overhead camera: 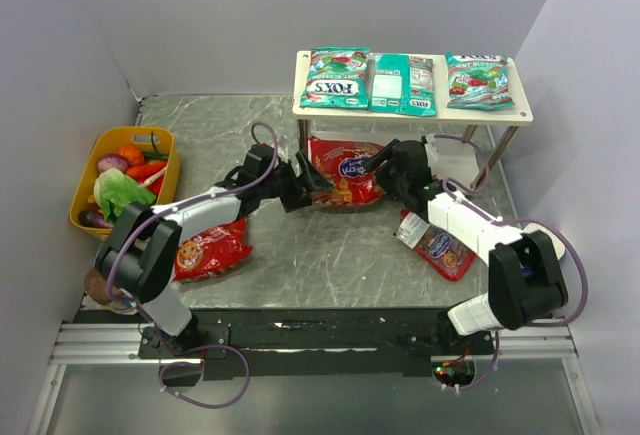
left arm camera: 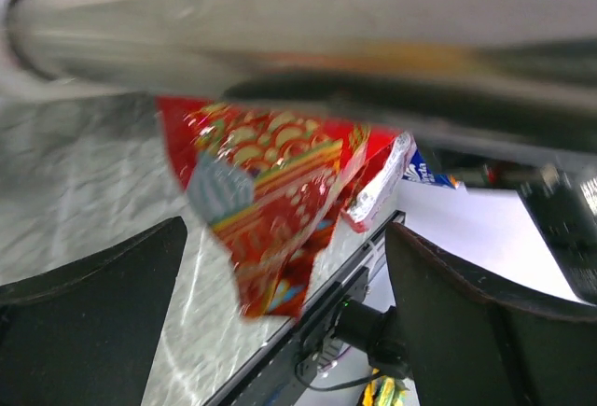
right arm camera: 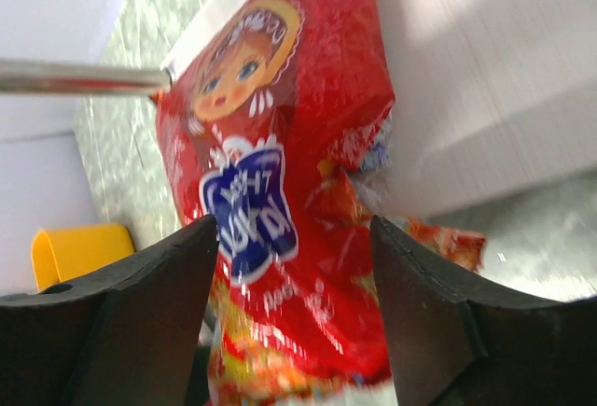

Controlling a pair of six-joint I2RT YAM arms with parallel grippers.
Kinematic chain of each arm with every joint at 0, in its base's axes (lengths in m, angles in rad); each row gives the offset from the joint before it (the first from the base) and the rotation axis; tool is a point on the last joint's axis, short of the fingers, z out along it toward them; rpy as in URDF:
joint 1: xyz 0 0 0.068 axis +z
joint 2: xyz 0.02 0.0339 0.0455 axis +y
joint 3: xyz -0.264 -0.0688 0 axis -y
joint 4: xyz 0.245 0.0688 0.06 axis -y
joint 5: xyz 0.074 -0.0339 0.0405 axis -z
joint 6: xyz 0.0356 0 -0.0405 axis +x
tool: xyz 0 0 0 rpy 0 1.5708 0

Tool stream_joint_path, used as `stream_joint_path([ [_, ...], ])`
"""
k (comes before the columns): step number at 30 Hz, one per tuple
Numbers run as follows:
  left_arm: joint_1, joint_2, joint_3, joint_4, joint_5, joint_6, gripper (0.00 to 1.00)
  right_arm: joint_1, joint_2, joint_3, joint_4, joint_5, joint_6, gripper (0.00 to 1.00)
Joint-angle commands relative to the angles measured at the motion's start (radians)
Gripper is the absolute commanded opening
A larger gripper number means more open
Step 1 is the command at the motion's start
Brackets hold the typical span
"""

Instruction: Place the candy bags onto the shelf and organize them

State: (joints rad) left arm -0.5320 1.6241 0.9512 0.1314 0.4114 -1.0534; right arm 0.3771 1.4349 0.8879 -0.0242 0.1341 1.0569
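Glossy red bag (overhead camera: pixel 345 180), doll face and blue label, crumpled, sits under shelf (overhead camera: pixel 520 115) top board. Three teal bags (overhead camera: pixel 335 77) flat on top. Left tool (overhead camera: pixel 305 187) and right tool (overhead camera: pixel 378 167) both spread apart, flanking it.

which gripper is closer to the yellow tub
Left. The left gripper sits right of the tub, at the left edge of the red bag under the shelf; the right gripper is farther right, at the bag's other edge.

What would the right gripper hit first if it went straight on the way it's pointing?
Most likely the red candy bag, framed right between the right gripper's open fingers; how far off is unclear.
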Motion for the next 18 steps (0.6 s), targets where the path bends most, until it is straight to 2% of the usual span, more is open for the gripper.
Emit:
stream_joint_path([
  [1, -0.031, 0.060, 0.049, 0.091, -0.011, -0.071, 0.94, 0.003, -0.099, -0.023, -0.147, -0.022, -0.047, 0.75],
  [3, -0.042, 0.072, 0.049, 0.088, -0.037, -0.080, 0.92, 0.002, -0.117, -0.041, -0.170, -0.014, -0.061, 0.75],
  [9, -0.052, 0.106, 0.037, 0.088, -0.088, -0.114, 0.69, -0.017, -0.180, -0.133, -0.166, -0.057, -0.074, 0.76],
  [12, -0.051, 0.114, 0.032, 0.106, -0.094, -0.126, 0.52, -0.044, -0.173, -0.188, -0.073, -0.128, -0.069, 0.76],
  [16, -0.052, 0.120, 0.035, 0.123, -0.099, -0.129, 0.25, -0.063, -0.124, -0.234, 0.088, -0.217, -0.074, 0.76],
  [18, -0.054, 0.123, 0.040, 0.129, -0.094, -0.129, 0.17, -0.066, -0.108, -0.274, 0.198, -0.241, -0.055, 0.74],
])
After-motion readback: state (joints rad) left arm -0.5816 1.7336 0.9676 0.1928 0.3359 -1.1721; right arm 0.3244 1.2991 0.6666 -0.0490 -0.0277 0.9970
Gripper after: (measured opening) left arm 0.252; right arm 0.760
